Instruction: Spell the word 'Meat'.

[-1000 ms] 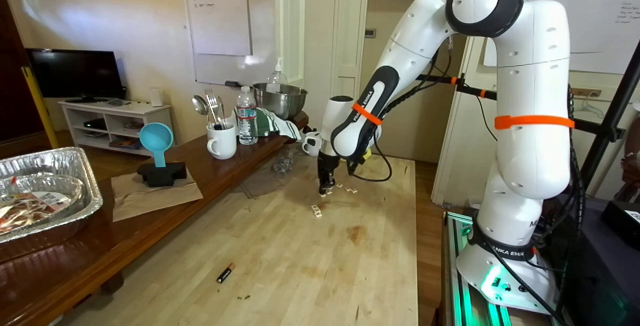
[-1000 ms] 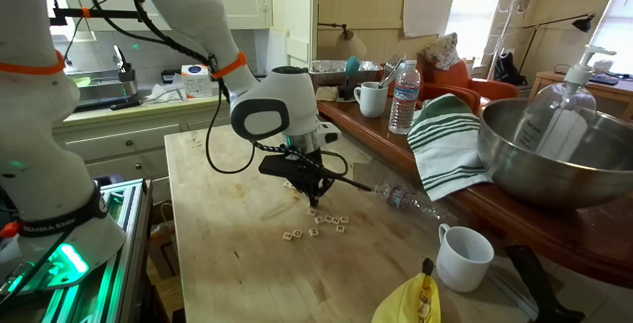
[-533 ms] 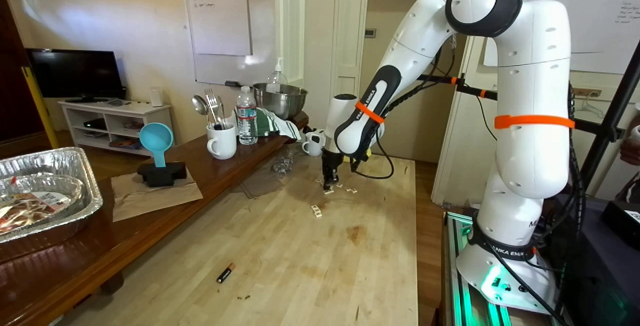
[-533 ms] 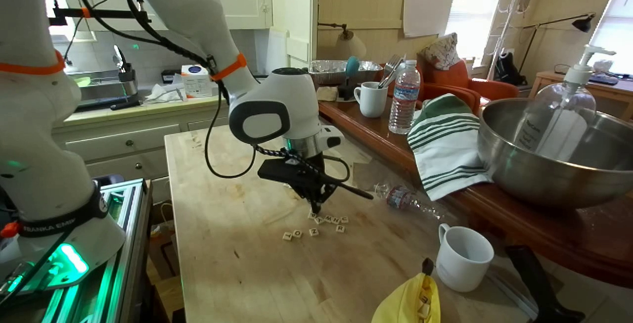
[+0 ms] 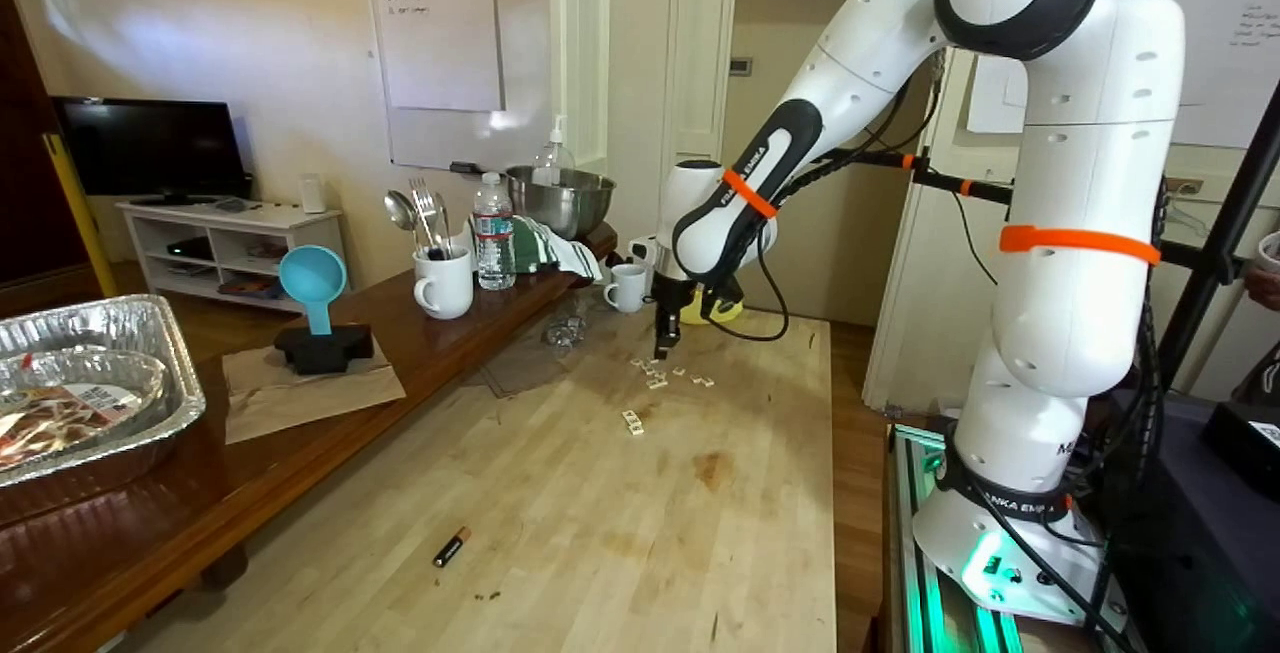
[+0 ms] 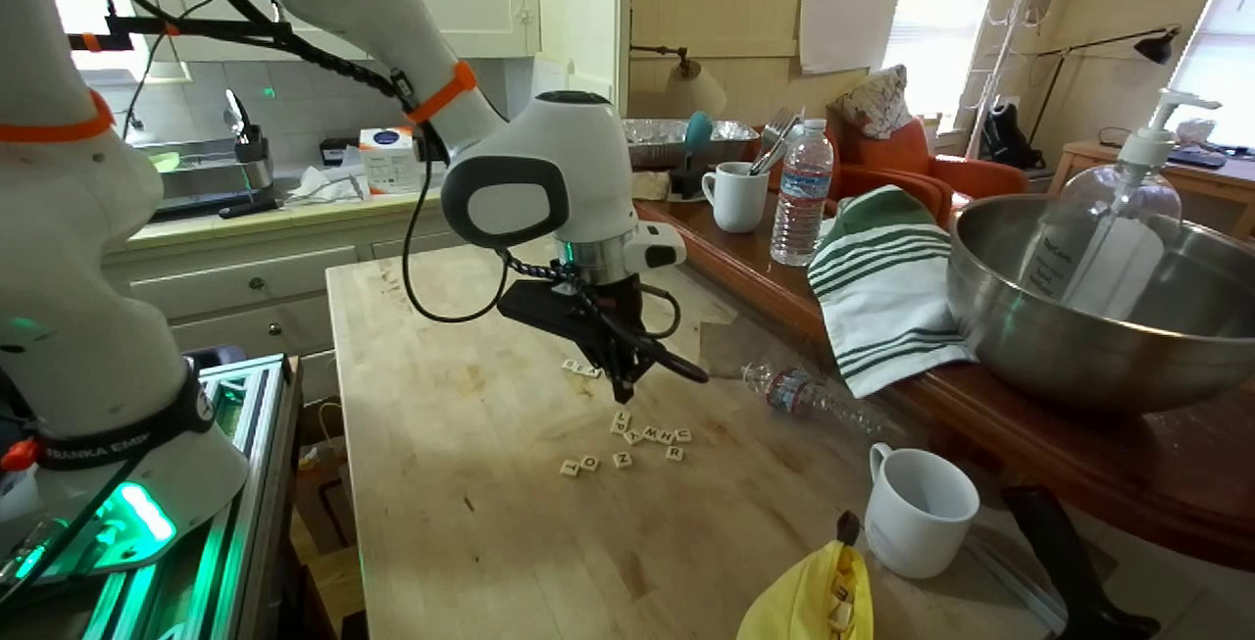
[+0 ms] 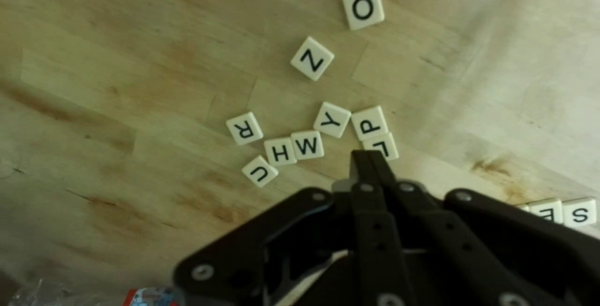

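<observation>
My gripper [image 7: 368, 158] hovers by the L tile [image 7: 383, 144], just right of wrist-view centre; jaws together, nothing held, probably for nudging, not lifting.

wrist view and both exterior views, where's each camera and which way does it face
Wrist view: mounted behind the gripper, facing down at letter tiles; the gripper shows, shut.
An exterior view: above the yellow pouch, looking along the tabletop towards kitchen drawers; arm at left.
An exterior view: above the copper-topped battery, looking roughly the opposite way; arm at right.
Both exterior views share letter tiles, gripper, steel bowl.
</observation>
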